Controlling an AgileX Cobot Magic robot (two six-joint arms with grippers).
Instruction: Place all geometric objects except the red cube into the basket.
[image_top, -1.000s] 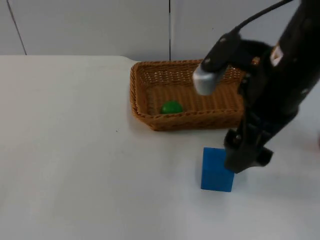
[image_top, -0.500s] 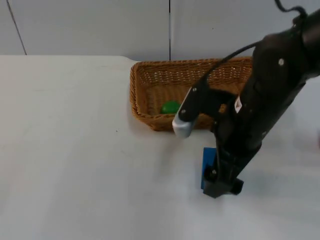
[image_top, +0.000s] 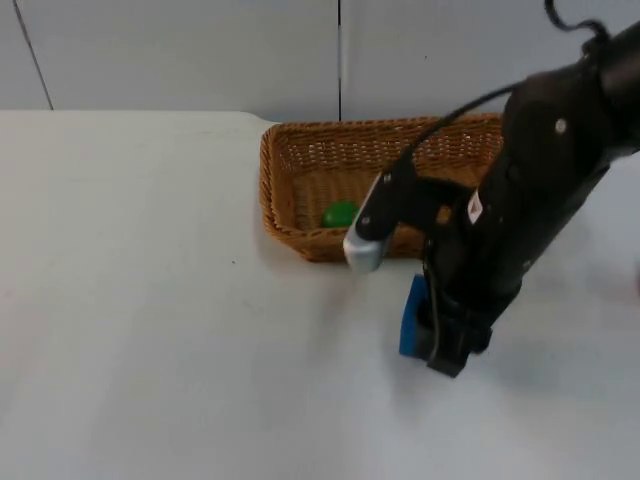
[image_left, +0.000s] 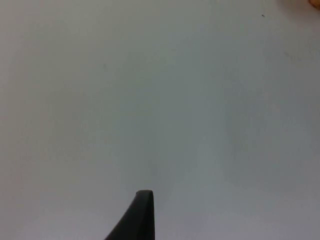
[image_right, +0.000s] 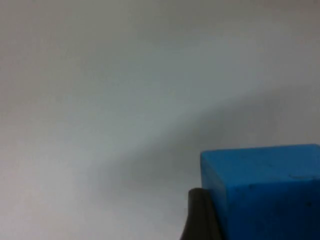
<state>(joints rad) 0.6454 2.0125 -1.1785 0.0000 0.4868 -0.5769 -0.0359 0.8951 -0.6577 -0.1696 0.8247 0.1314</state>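
1. Just in front of the basket's near wall, just above the white table (image_top: 150, 300), hangs the blue block (image_top: 413, 316) in the right gripper; its left face shows in the top view, the rest is hidden behind the right arm.
2. From the right wrist view the blue block (image_right: 265, 190) appears as a box with a flat top and a darker front face, and one black fingertip (image_right: 201, 217) lies right against its side.
3. Down at the block is the right gripper (image_top: 447, 345), the black arm bending over it from the picture's right. The near fingertip touches the block, the other finger is hidden, and the claw has closed on the block.
4. Behind the block lies the wicker basket (image_top: 290, 165), brown and rectangular, reaching back toward the grey partition wall (image_top: 180, 50).
5. Inside the basket rests a green ball (image_top: 341, 214), close to the near wall and toward its left end.
6. Over bare white table hangs the left gripper, one black fingertip (image_left: 136, 217) visible in the left wrist view; that arm waits, and how wide its claw stands cannot be told.
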